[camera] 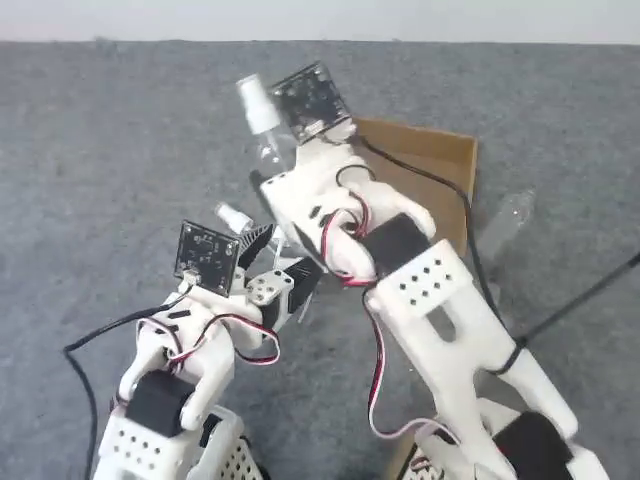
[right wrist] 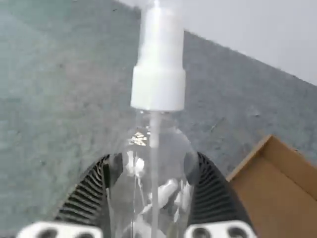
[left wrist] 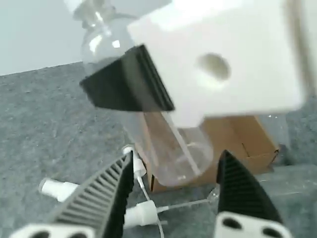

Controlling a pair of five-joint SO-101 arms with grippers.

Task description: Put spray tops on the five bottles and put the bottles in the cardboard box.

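- Right jaws are clamped round a clear bottle [right wrist: 157, 139] with its spray top [right wrist: 158, 74] already on, held just beside the cardboard box [camera: 435, 160], not in it yet.
- Left jaws gape wide with nothing in them, over loose spray tops [left wrist: 141, 213] on the desk [camera: 120, 130].
- A second bottle [camera: 508, 220] lies past the box. Early days, I'd say.

A grey, felt-like covering spreads over the counter [camera: 100, 150]. A pale wall [camera: 320, 18] runs along its far edge.
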